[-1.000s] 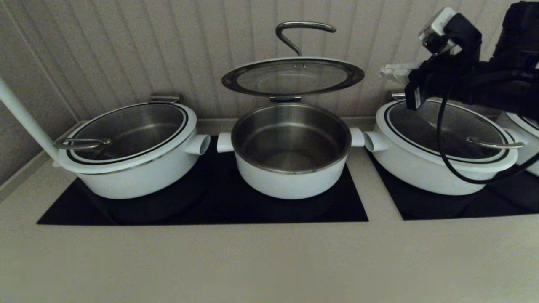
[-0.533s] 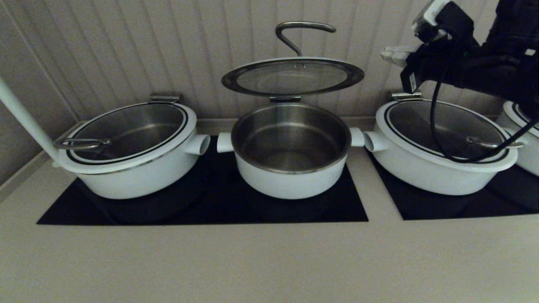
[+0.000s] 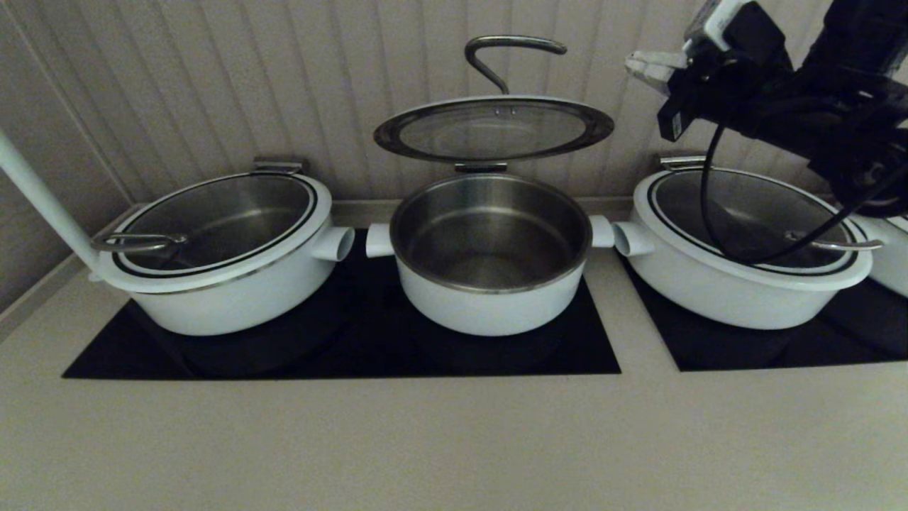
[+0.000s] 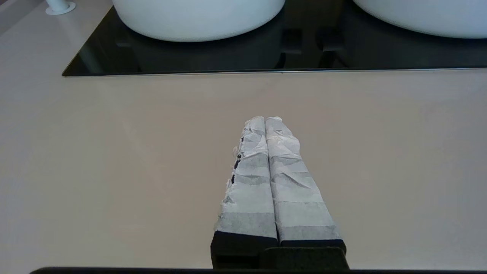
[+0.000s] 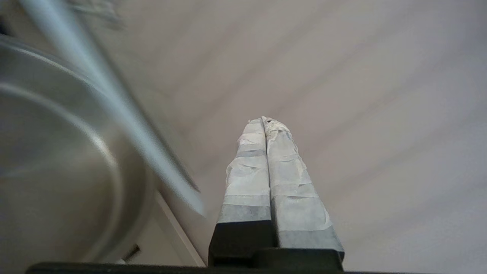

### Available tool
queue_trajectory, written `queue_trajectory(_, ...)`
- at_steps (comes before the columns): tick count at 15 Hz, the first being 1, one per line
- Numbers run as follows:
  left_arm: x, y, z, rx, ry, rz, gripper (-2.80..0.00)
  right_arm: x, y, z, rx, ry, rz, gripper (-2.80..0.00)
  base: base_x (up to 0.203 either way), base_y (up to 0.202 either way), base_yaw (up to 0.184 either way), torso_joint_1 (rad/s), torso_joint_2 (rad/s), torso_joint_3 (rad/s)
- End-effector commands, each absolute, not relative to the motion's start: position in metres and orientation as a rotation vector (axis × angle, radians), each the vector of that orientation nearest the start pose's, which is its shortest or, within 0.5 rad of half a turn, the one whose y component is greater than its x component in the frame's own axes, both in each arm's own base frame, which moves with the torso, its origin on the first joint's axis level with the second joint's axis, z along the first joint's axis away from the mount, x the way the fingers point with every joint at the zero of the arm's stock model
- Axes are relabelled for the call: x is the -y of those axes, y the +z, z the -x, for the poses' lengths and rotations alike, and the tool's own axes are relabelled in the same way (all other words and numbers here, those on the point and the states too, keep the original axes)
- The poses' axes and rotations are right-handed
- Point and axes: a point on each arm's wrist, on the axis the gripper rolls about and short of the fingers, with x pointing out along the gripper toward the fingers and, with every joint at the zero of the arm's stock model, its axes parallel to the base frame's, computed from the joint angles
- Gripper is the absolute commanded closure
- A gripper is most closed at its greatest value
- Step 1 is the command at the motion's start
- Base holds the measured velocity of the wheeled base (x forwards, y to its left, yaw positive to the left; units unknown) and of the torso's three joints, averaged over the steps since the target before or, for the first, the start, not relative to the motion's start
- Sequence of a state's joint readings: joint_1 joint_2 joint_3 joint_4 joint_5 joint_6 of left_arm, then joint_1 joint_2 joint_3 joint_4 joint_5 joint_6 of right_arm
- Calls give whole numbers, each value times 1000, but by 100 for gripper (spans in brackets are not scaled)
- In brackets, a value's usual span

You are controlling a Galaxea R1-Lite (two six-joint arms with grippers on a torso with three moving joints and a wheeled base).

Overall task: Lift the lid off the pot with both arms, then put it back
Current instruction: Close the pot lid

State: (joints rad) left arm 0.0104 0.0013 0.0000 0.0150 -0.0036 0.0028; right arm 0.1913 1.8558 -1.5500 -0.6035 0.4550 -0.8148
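Observation:
The small deep white pot (image 3: 489, 284) stands open on the black cooktop, a stub handle on each side. Its round glass lid (image 3: 494, 129) stands raised and tilted above the pot's back rim, with its curved steel handle (image 3: 507, 53) on top. My right gripper (image 3: 636, 64) is shut and empty, high up to the right of the lid's edge and apart from it; in the right wrist view (image 5: 265, 120) it points at the wall with the lid's rim (image 5: 114, 110) blurred beside it. My left gripper (image 4: 264, 118) is shut and empty over the beige counter, outside the head view.
A wide white pot with a glass lid (image 3: 220, 248) stands left of the small pot, another (image 3: 745, 241) to its right under my right arm (image 3: 816, 113). A white pole (image 3: 42, 199) rises at the far left. A ribbed wall stands close behind. The beige counter (image 3: 425, 440) lies in front.
My right arm has risen and moved left toward the raised lid, from over the right-hand pot to about the lid's height. The lid and the pots have not moved.

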Motion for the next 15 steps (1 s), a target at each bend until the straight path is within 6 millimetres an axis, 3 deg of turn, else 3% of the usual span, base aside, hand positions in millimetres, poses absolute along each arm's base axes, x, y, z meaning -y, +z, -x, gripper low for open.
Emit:
queue_trajectory(1,0,74,23,-17,8,-3,0,-84,331,-365,592,572,843,0,0,0,0,0,0,0)
queue_trajectory(15,0,74,23,-17,8,-3,0,-93,304,-360,586,715,865,0,0,0,0,0,0,0)
